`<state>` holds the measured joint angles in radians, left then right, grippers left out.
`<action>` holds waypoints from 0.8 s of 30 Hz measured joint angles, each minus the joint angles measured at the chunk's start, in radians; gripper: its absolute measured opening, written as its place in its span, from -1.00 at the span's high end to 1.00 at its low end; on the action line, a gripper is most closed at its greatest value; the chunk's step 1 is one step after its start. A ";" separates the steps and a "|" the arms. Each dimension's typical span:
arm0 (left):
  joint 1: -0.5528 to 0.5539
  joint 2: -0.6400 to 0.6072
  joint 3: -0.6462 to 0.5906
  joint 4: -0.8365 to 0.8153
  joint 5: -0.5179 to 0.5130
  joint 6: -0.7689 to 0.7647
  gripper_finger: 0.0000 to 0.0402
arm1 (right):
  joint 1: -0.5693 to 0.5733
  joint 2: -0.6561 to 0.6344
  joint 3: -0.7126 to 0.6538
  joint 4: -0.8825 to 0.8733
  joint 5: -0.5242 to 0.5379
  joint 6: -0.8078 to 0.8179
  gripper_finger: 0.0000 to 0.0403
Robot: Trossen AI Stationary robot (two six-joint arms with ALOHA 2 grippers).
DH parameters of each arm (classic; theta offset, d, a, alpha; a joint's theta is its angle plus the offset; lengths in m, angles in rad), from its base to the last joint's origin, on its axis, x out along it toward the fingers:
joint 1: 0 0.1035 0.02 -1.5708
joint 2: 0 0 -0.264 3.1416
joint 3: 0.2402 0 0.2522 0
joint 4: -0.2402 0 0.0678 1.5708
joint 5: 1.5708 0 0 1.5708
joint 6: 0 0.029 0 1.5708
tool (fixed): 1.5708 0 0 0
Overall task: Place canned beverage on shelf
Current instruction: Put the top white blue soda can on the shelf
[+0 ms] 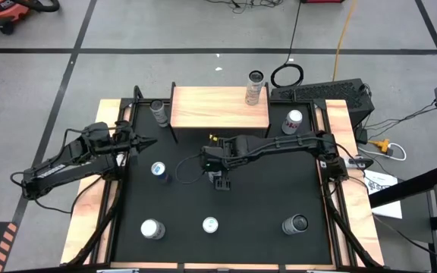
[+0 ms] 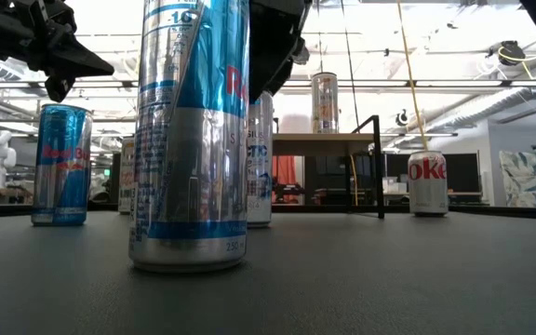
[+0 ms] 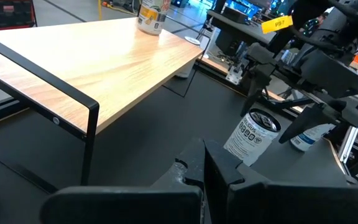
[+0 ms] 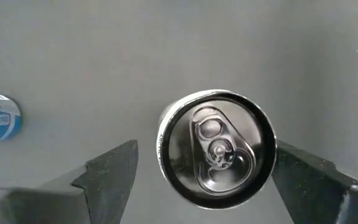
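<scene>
The shelf [image 1: 207, 110], a pale wood top on thin black legs, stands at the table's far side with one can [image 1: 255, 87] upright on its right end. My right gripper [image 4: 204, 152] hangs open over a silver-topped can [image 4: 216, 149] that stands upright on the black mat at mid-table. Its fingers point steeply down, one on each side of the can top, with a gap to the can on one side only. The left wrist view shows this can [image 3: 257, 134] with a white and black label. My left gripper [image 1: 149, 142] waits shut at the left, above the mat.
Other cans stand on the mat: a blue one [image 1: 158, 170] left of the right gripper, one [image 1: 158, 112] by the shelf's left legs, a Diet Coke [image 1: 293, 121] right of the shelf, and three [image 1: 152, 229], [image 1: 211, 224], [image 1: 295, 224] along the near edge.
</scene>
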<state>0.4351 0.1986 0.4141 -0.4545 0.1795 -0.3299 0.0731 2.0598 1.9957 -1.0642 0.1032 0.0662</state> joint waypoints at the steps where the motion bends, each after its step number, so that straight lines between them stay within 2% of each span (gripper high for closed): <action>1: 0.000 0.000 0.000 0.000 0.000 -0.001 1.00 | 0.000 0.000 0.000 0.004 0.000 0.000 -0.66; 24: 0.000 0.000 0.000 0.000 0.000 0.001 1.00 | -0.009 0.000 0.000 0.021 0.000 0.006 -0.61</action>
<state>0.4351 0.1986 0.4141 -0.4545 0.1795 -0.3286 0.0645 2.0598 1.9957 -1.0431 0.1032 0.0719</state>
